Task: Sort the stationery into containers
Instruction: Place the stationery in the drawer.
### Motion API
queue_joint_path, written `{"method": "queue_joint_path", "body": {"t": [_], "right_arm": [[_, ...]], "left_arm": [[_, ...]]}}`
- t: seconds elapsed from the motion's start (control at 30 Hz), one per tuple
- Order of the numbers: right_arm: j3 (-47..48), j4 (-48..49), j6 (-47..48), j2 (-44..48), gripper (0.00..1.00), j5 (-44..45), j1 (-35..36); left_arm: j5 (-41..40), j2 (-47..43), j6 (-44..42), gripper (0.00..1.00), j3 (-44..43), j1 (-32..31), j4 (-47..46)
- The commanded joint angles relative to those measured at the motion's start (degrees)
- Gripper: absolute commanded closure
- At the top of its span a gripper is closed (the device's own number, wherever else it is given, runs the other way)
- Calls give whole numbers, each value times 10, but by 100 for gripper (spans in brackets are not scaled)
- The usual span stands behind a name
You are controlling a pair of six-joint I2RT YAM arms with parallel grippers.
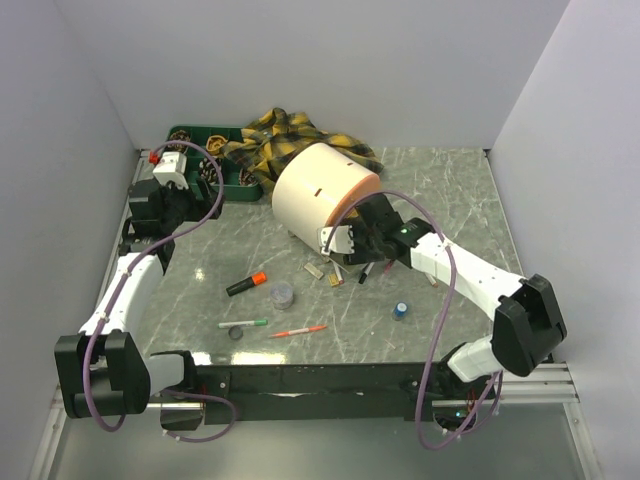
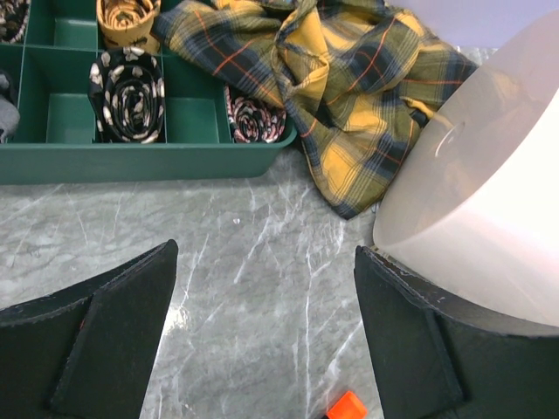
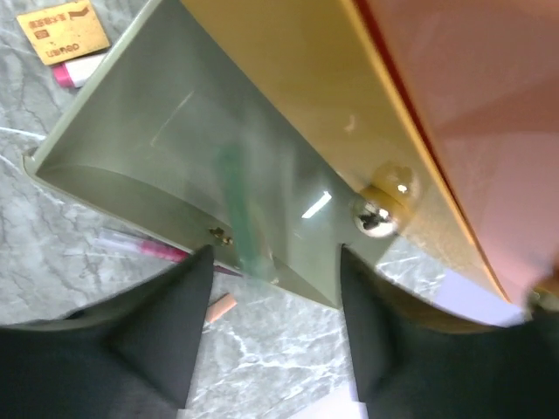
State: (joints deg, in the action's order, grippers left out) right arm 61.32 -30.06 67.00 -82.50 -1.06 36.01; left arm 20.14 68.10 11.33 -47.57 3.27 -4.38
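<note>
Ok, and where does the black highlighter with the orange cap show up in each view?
Top external: the highlighter lies on the table, left of centre, nearer the arm bases than the cream drum.
Left wrist: only an orange tip at the bottom edge, likely its cap.
Right wrist: not in it.
Shared landmark: the drum, at the right edge of the left wrist view and close up across the right wrist view.

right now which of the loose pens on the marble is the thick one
The black highlighter with the orange cap: it is short and fat. The white pen and the orange pen, both nearer the table's front edge, are thin.
</note>
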Motion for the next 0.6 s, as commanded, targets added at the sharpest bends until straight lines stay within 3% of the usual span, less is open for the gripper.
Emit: {"method": "queue_joint_path", "body": {"t": [0.0, 0.17, 0.27, 0.4, 0.57], "right_arm": [[-4, 5, -8, 52, 30, 6, -3], [17, -18, -83, 97, 28, -17, -1], [43, -35, -185, 121, 28, -63, 12], [72, -46, -399, 114, 32, -128, 49], [92, -20, -618, 30, 35, -197, 79]], "left_arm": [[14, -19, 5, 12, 7, 2, -45], [16, -25, 10, 12, 13, 2, -55], [15, -38, 14, 12, 22, 2, -57], [12, -67, 24, 12, 46, 2, -54], [-14, -103, 49, 10, 56, 2, -19]]}}
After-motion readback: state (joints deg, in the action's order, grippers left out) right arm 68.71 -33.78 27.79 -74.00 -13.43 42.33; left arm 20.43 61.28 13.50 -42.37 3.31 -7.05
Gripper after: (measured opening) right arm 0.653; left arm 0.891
